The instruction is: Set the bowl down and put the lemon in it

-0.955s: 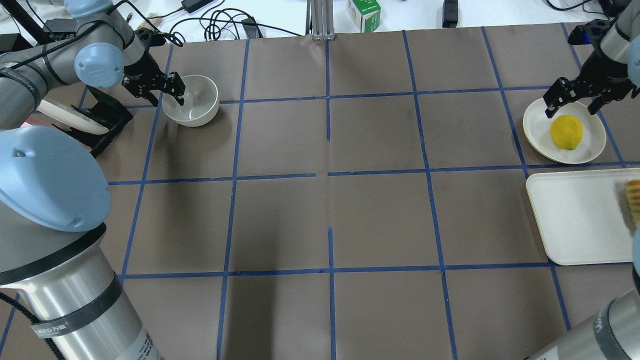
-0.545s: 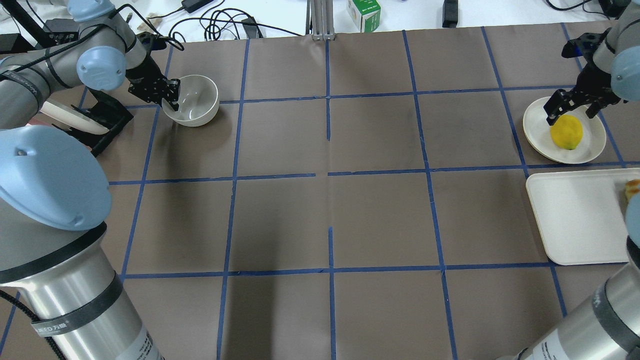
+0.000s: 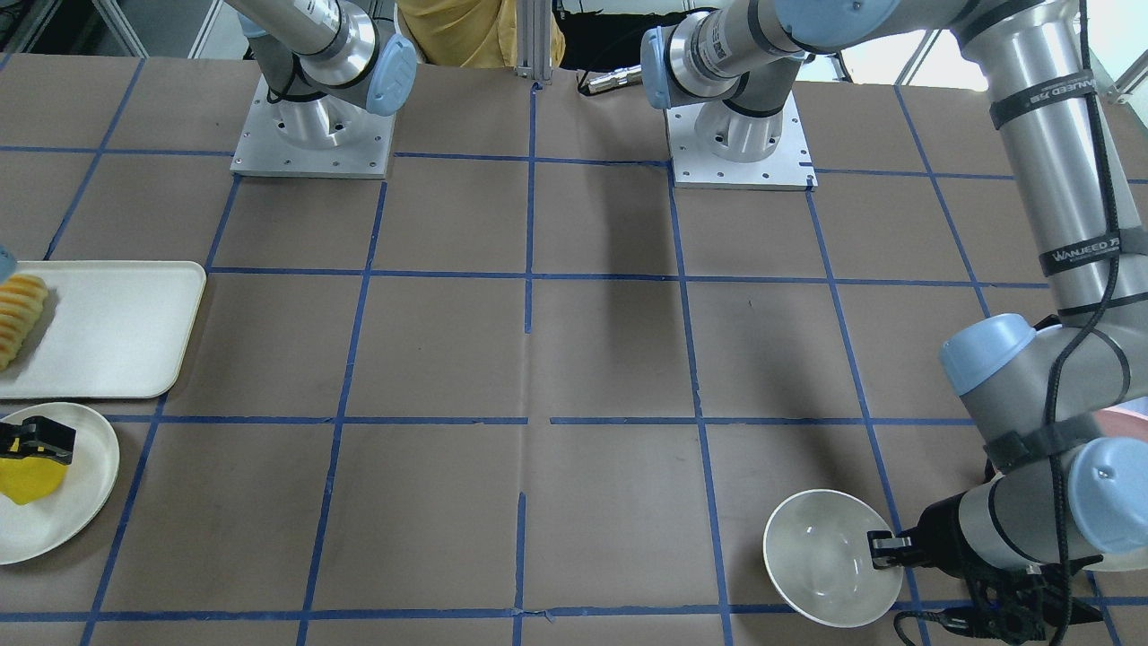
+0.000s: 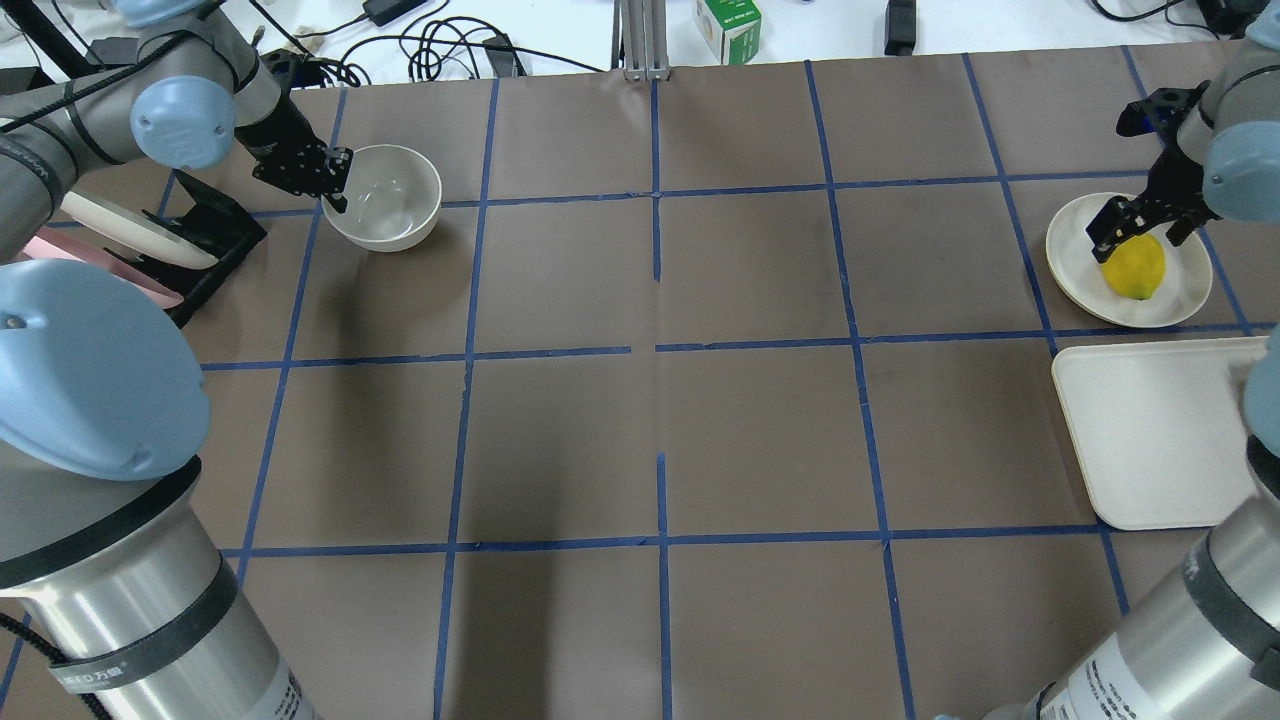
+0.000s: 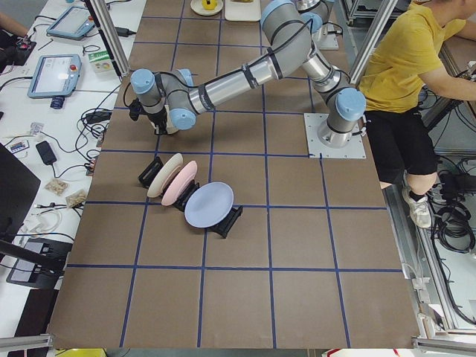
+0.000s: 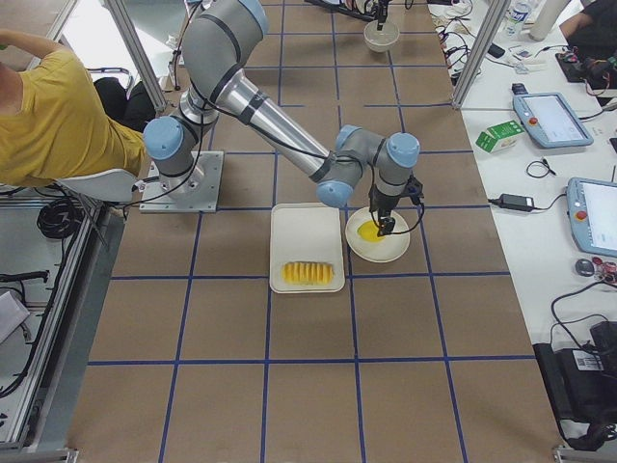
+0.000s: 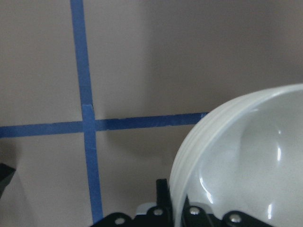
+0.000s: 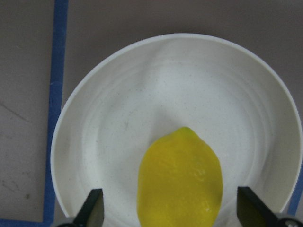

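Observation:
The off-white bowl (image 4: 390, 205) sits at the far left of the table; it also shows in the front view (image 3: 821, 552). My left gripper (image 4: 335, 190) is shut on the bowl's left rim, and the left wrist view shows the rim (image 7: 189, 161) pinched between the fingers. The yellow lemon (image 4: 1133, 265) lies on a flat cream plate (image 4: 1075, 265) at the far right. My right gripper (image 4: 1135, 225) is open and low over the lemon. In the right wrist view the fingertips (image 8: 94, 208) stand either side of the lemon (image 8: 180, 175), apart from it.
A white tray (image 4: 1150, 440) lies just in front of the plate and holds a ridged piece of bread. A black rack with pastel plates (image 4: 200, 240) stands left of the bowl. Cables and a carton (image 4: 728, 28) lie beyond the far table edge.
My right gripper has come down from above the plate's far rim onto the lemon, still open. My left gripper has closed on the bowl's rim, and the bowl has shifted slightly.

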Robot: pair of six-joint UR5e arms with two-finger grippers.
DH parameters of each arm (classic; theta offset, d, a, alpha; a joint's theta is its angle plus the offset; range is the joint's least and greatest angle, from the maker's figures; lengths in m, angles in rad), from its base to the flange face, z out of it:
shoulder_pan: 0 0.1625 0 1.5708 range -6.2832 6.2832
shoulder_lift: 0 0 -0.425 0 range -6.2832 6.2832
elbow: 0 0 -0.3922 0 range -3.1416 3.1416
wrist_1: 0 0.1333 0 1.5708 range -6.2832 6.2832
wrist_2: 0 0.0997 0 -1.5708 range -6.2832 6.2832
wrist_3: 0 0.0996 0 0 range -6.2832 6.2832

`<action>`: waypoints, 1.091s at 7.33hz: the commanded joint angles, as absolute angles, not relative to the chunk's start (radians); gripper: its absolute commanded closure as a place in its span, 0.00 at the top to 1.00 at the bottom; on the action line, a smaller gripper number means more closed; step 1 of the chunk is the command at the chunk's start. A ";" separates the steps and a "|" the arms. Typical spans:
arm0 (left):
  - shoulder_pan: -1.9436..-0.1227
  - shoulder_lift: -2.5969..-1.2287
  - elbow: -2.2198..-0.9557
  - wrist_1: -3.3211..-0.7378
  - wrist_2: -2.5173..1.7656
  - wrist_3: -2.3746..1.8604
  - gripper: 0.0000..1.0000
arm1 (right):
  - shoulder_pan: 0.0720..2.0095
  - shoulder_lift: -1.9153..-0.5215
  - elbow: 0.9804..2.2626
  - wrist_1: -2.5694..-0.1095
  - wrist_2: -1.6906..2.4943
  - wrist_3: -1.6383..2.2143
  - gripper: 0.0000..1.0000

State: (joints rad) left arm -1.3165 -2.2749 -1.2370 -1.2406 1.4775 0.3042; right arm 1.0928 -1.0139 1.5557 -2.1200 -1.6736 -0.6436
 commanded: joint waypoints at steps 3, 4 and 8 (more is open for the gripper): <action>-1.493 -2.128 -1.372 -1.289 1.433 0.140 0.00 | 1.092 -0.991 1.545 -2.117 -1.687 -0.599 0.28; -1.561 -2.093 -1.437 -1.267 1.436 0.035 0.00 | 1.092 -1.006 1.542 -2.088 -1.689 -0.582 0.03; -1.762 -2.028 -1.754 -0.933 1.448 -0.346 0.00 | 1.107 -1.258 1.539 -1.759 -1.599 -0.327 0.00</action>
State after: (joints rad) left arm -1.7275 -2.0468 -1.6670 -1.0182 1.4446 -0.2636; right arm 1.1011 -1.1561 1.5377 -1.8868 -1.6498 -0.4281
